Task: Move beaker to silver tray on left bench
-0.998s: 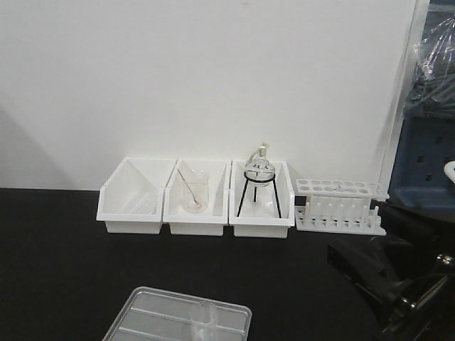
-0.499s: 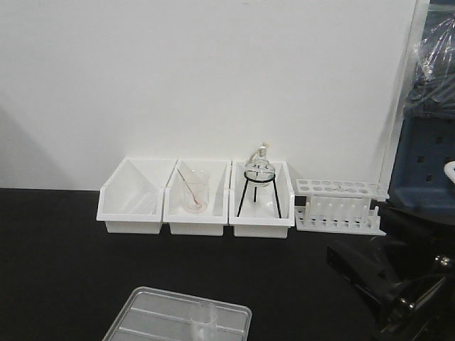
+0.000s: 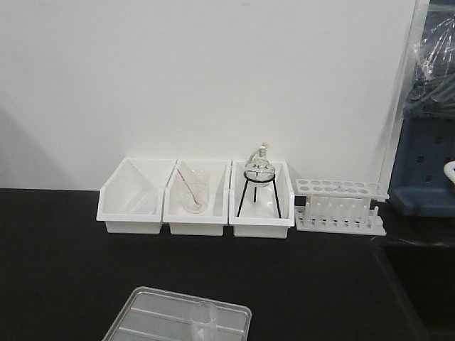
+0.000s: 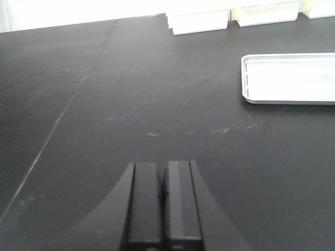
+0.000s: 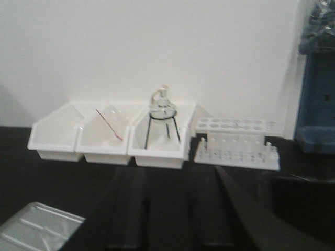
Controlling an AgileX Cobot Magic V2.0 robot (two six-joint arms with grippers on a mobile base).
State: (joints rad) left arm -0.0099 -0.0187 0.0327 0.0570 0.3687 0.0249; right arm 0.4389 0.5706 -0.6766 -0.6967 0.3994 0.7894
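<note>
beaker [image 3: 204, 321] upright, axis vertical, inside silver tray [image 3: 149, 312] on black worktop [image 3: 64, 270] | left gripper [image 4: 162, 206] fingers closed, empty | right gripper [image 5: 170, 209] fingers parted, empty

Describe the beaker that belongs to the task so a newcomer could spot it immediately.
Start at the black bench and find the silver tray at its near edge, in front of the row of white bins. The beaker stands on that tray. It is small, clear and empty, unlike the pink-stained beaker with a rod in the middle bin.
</note>
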